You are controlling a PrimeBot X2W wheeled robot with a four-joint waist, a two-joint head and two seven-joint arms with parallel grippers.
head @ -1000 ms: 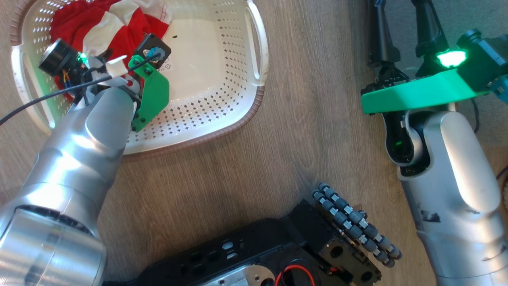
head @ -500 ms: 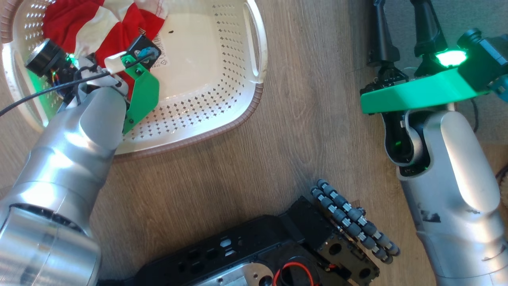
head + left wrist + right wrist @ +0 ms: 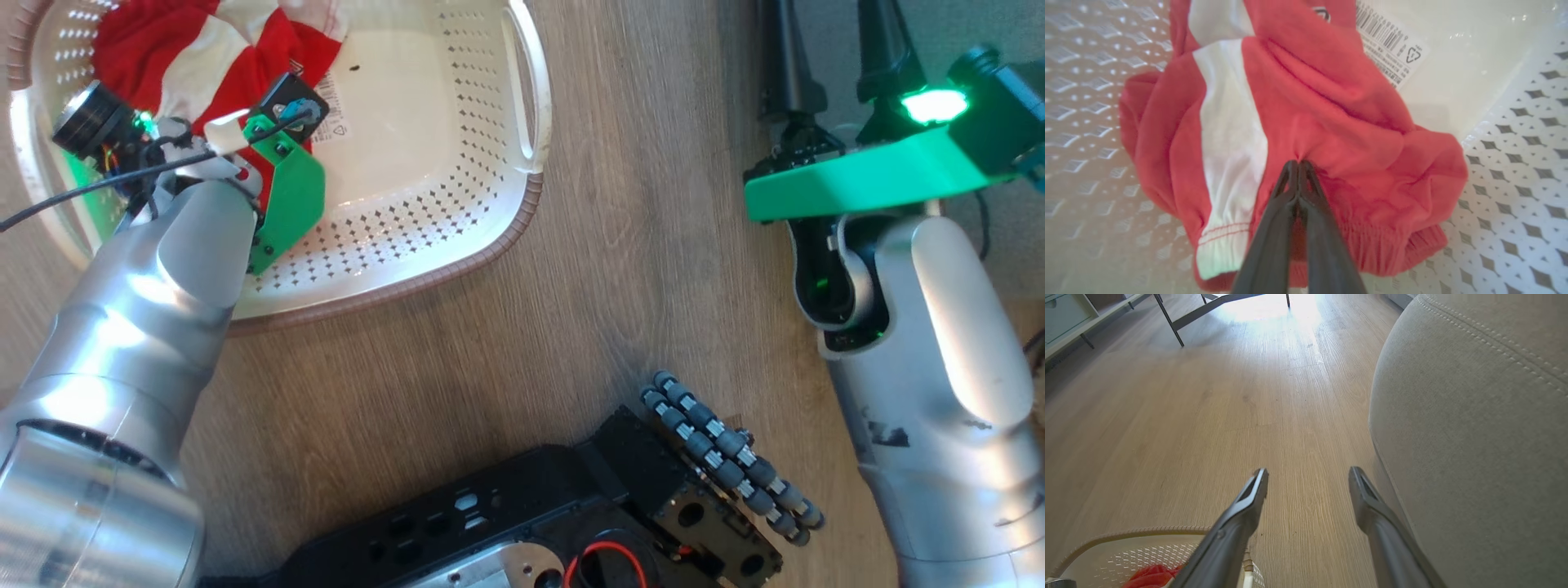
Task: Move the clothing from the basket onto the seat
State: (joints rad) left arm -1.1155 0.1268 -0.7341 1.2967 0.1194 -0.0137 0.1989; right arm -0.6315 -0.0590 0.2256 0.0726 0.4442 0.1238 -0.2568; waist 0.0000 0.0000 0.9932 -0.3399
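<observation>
Red striped garment (image 3: 1339, 122) sits pinched in the left jaws inside the basket (image 3: 457, 212), right jaws spread; next, a lift toward the seat (image 3: 1474, 416).

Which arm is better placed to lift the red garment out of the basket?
Left. The left jaws are shut on the red garment inside the basket; the right jaws stand open over floor beside the seat.

The left arm (image 3: 155, 269) is stretched forward and down, and the fingers of the left gripper (image 3: 1297, 163) are pressed together on a fold of the clothing (image 3: 1339, 122). The right arm (image 3: 939, 327) is extended forward, and the fingers of the right gripper (image 3: 1308, 471) are held wide apart.
</observation>
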